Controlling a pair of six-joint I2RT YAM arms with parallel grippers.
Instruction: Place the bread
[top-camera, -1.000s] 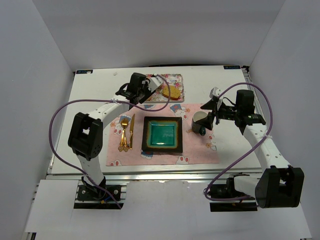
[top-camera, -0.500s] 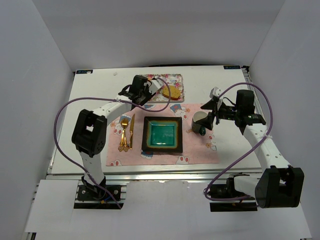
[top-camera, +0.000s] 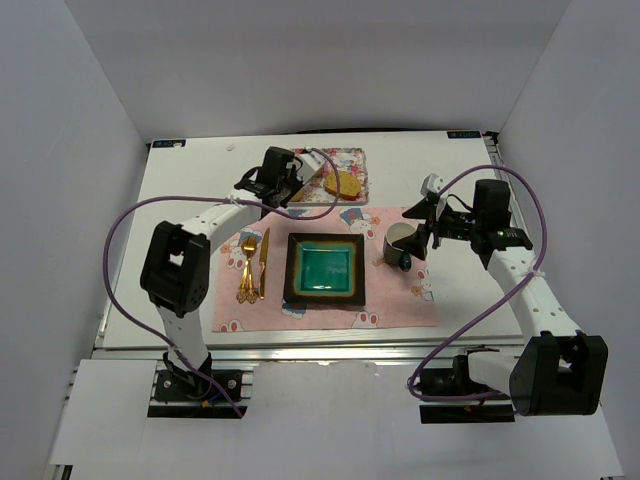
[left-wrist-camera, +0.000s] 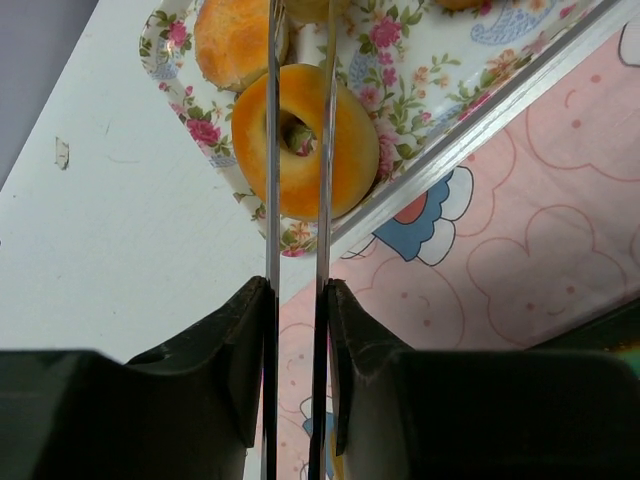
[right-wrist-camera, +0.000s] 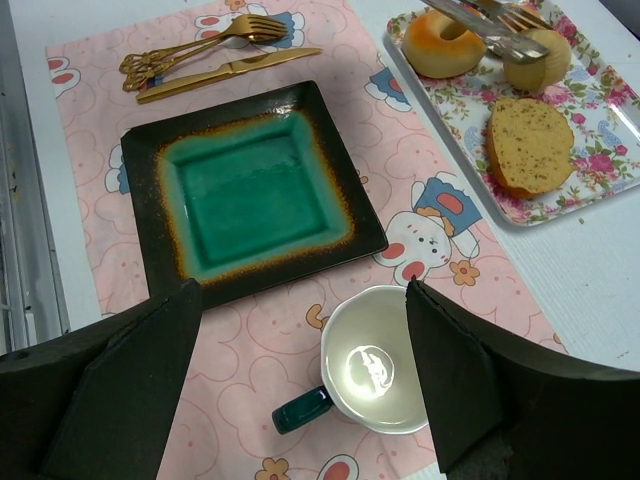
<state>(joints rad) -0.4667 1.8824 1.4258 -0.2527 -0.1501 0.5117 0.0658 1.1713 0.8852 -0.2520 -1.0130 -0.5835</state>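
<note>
Holding four breads, the floral tray (right-wrist-camera: 600, 150) sits under the narrowly spread left pincer (left-wrist-camera: 298, 130)

Left arm: stretched far forward from its base at the near left, wrist bent over the far middle of the table.
Left gripper (left-wrist-camera: 297, 130): black fingers closed on long thin metal tongs, pointing away from the base.
Right arm: raised from the near right base, elbow out to the right, forearm angled inward to the left.
Right gripper (right-wrist-camera: 300, 330): jaws spread wide, nothing between them, tilted downward.
</note>
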